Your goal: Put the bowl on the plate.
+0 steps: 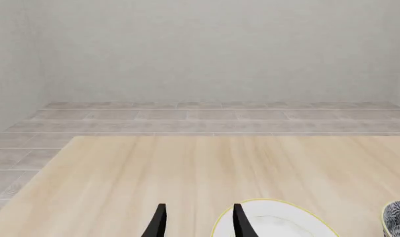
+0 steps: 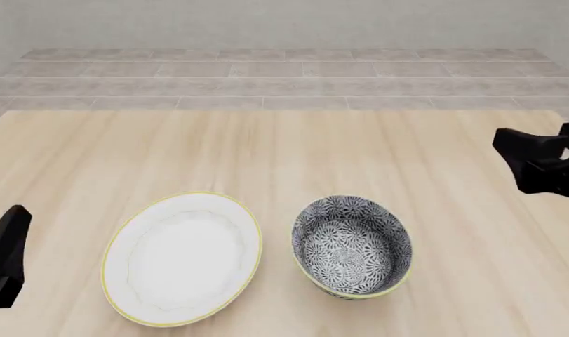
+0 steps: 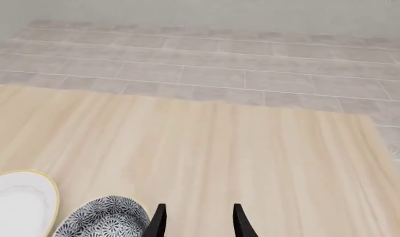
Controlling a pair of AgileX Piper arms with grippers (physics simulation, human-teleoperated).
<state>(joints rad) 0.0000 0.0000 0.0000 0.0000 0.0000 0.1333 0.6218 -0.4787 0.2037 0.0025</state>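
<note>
Task not started. The bowl (image 2: 351,246) sat on the table (image 2: 284,147) lower centre-right, just beside the plate (image 2: 182,257) at lower left, not on it. Both claws were released and empty: left gripper (image 1: 197,222) at the left edge, right gripper (image 3: 197,222) at the right edge. Grasp, lift and placing all remained.

The plate (image 2: 181,258) lies on the table (image 2: 284,147), left of the bowl (image 2: 351,246), just beside it.
</note>
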